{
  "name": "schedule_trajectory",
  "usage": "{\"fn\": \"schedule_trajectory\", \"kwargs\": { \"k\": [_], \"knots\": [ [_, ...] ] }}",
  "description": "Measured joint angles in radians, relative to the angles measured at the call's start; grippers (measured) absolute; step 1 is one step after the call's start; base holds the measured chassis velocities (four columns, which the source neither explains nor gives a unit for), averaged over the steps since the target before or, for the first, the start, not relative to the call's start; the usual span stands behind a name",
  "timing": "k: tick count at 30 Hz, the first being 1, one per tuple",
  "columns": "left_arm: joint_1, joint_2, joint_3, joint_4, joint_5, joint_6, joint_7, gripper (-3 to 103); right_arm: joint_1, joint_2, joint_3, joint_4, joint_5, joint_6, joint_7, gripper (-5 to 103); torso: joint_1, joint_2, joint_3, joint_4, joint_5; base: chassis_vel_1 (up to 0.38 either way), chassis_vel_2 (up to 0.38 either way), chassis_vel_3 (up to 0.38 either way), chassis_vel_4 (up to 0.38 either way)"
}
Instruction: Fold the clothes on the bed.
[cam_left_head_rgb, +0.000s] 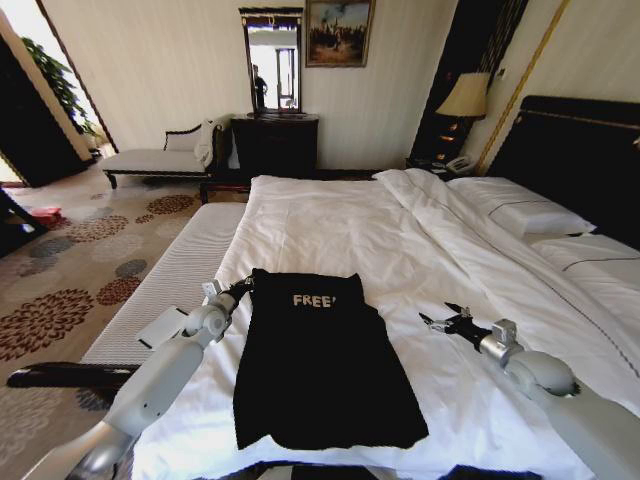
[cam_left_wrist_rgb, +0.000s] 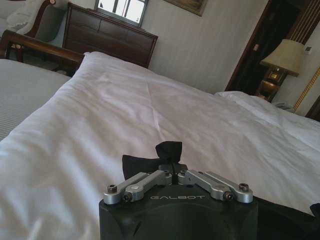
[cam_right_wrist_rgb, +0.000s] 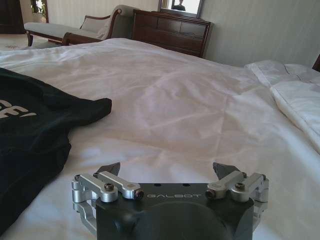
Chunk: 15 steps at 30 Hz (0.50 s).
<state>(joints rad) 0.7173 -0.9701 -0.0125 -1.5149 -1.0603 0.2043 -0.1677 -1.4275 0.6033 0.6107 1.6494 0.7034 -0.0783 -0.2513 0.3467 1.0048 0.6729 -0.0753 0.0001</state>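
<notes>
One black T-shirt lies flat on the bed near its foot, long axis running from me toward the far end, the "FREE!" lettering at the far end and the hem nearest me. I have my left hand at the shirt's far left corner, clenched on a pinch of its black fabric. My right hand sits released, jaws spread wide, on the white duvet just right of the shirt and not touching it.
</notes>
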Motion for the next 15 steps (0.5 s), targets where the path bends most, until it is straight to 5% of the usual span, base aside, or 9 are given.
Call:
{"fn": "schedule_trajectory", "kwargs": {
  "k": [15],
  "knots": [
    [-0.066,-0.043,0.133,0.025,0.021,0.014,-0.035,-2,0.002,0.007,0.000,-0.004,-0.003,0.005,-0.004,100,0.000,0.000,0.000,0.0000,-0.0001,0.000,0.000,0.000,0.000]
  ]
}}
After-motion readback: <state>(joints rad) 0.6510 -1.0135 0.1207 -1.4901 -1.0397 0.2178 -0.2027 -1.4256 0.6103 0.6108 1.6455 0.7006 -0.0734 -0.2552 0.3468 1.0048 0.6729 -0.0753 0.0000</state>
